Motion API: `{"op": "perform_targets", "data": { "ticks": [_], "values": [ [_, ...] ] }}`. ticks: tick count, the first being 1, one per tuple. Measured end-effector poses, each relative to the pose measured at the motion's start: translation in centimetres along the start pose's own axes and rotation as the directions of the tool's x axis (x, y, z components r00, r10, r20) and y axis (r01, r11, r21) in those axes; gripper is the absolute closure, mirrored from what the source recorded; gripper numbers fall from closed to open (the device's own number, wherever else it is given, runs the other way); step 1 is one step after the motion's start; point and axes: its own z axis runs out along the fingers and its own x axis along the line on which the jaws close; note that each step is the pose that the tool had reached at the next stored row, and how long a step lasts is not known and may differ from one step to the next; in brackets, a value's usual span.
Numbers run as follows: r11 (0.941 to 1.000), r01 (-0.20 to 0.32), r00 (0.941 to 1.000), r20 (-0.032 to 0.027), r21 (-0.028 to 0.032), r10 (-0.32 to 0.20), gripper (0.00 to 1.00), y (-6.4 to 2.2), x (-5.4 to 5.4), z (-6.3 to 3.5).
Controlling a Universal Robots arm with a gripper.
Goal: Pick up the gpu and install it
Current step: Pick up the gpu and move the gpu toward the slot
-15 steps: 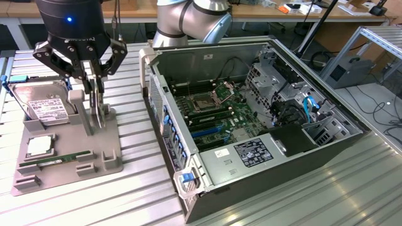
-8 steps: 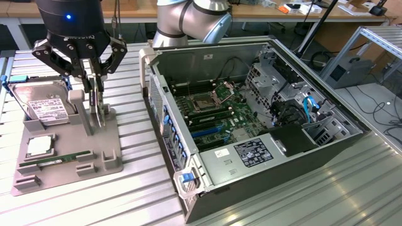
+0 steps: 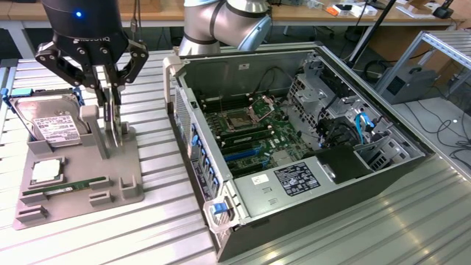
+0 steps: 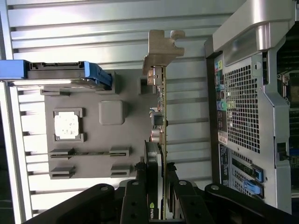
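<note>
Upright gpu (image 3: 116, 130) pinched in the gripper (image 3: 110, 102), not yet in the computer case (image 3: 243, 69).

On the exterior view's left the gripper hangs over the grey holder (image 3: 110, 182), its two fingers closed against opposite faces of the gpu. The card stands on edge between them, its lower end down at the holder — whether it sits in the slot or has lifted clear cannot be told. In the wrist view the gpu (image 4: 162, 116) runs straight out from the gripper (image 4: 155, 170), with its metal bracket (image 4: 161, 51) at the far end. The hard drive (image 3: 52, 124) stands just to the card's left on the same holder, and the memory stick (image 3: 63, 189) lies nearer. The open case sits near the holder on the exterior view's right, with a strip of ribbed table (image 3: 158, 160) between them.
</note>
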Motion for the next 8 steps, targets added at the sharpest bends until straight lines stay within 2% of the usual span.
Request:
{"op": "perform_targets", "data": {
  "ticks": [8],
  "values": [
    [1.0000,0.000,1.0000,0.0000,0.0000,0.000,0.73,0.00,-0.01,-0.44]
  ]
}}
